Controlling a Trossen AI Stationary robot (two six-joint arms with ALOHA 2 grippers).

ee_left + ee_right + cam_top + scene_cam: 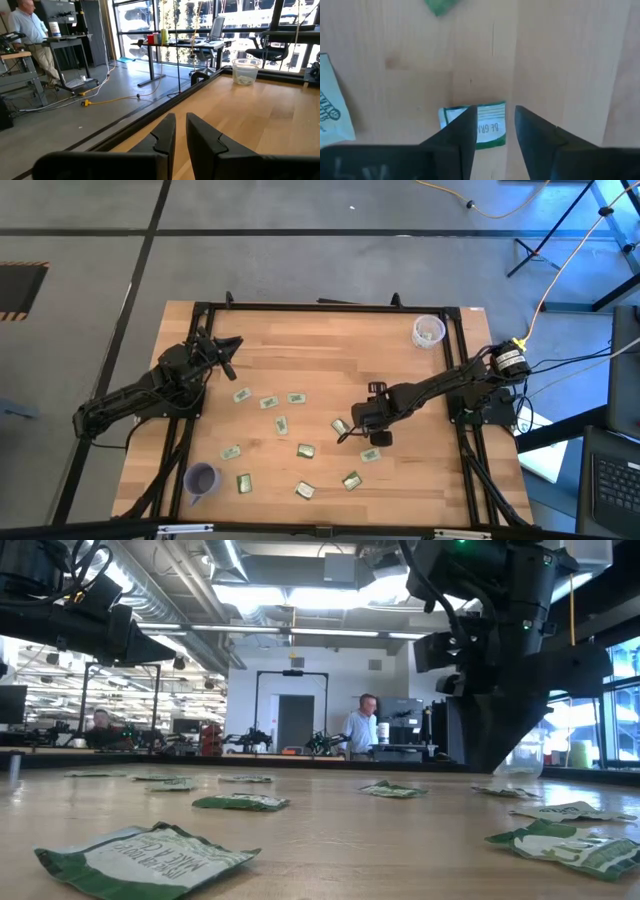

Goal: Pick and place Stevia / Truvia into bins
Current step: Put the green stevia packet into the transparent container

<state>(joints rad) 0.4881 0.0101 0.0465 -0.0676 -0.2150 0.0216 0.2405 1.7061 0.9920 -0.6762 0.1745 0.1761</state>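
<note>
Light wooden bench [330, 370] with a black frame, sitting on a grey concrete floor [300, 260] in a big workshop with ceiling lights; a person [360, 725] stands at a desk way in the back. Green and white Stevia sachets [306, 450] are scattered flat over the near half of the bench, each turned its own way. The purple cup [201, 478] sits at the near left corner, the translucent white cup [428, 331] at the far right corner with a few sachets inside. The right hand [492, 135] hangs low just above one sachet [487, 125], well right of the purple cup, fingers spread apart and gripping nothing; that sachet lies flat with its long axis crossways to the fingers. The left hand [180, 137] waits up at the left edge, far from the purple cup, fingers nearly together with nothing between them.
</note>
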